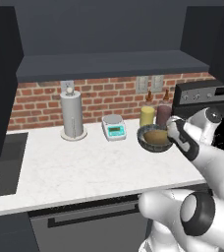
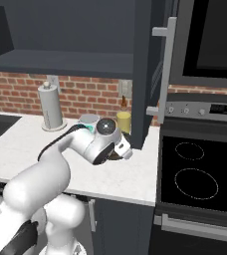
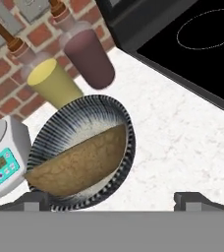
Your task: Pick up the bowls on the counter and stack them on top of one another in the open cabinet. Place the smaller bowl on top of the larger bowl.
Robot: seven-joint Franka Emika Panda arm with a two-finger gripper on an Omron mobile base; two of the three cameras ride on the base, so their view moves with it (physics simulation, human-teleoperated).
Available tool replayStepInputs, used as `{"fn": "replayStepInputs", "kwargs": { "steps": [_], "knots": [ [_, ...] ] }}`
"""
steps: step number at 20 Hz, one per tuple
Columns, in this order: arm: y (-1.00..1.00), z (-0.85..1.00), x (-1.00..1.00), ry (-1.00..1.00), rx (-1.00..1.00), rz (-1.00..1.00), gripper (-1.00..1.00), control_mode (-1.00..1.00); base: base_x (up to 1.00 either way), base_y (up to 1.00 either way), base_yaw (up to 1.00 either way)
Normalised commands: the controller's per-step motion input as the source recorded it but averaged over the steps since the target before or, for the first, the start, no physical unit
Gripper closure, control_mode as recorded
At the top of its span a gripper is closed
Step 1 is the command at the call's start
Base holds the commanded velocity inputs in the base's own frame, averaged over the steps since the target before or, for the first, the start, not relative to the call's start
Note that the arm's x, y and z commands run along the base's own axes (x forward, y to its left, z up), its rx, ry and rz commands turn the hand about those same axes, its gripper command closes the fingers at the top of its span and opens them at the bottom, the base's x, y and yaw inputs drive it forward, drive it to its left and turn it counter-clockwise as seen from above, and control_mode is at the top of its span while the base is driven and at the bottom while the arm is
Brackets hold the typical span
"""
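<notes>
Jaws of the gripper [image 3: 113, 199] stand wide apart and hold nothing, hovering just above the two bowls on the counter [image 1: 84, 167]. From the left: a scale [image 3: 1, 157], then the larger bowl [image 3: 92, 120], dark and striped outside, with the smaller bowl [image 3: 77, 162] already lying tilted inside it, then the black stovetop [image 3: 197, 44]. The open cabinet [image 1: 109, 64] waits above. Best, I judge, to straddle the grey rim with one fingertip inside, and lift slowly so the wooden bowl does not slide out.
</notes>
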Motion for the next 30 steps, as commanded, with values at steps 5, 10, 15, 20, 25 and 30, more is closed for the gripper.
{"fn": "replayStepInputs", "kwargs": {
  "steps": [5,10,15,20,25,30],
  "knots": [
    [0.0,0.37,0.59,0.19,0.0,0.02,-1.0,-1.0,0.0,0.0,0.0],
    [-0.06,-0.45,0.0,0.05,-0.01,0.01,-1.0,-1.0,0.0,0.0,0.0],
    [-0.02,-0.27,0.01,0.0,0.0,0.0,-1.0,-1.0,0.0,0.0,0.0],
    [0.0,-0.17,0.08,0.0,0.0,0.0,-1.0,-1.0,0.0,0.0,0.0],
    [0.0,-0.2,0.06,0.03,0.0,0.01,-1.0,-1.0,0.0,0.0,0.0],
    [-0.01,-0.23,0.12,0.08,0.0,0.02,-1.0,-1.0,0.0,0.0,0.0]
  ]
}}
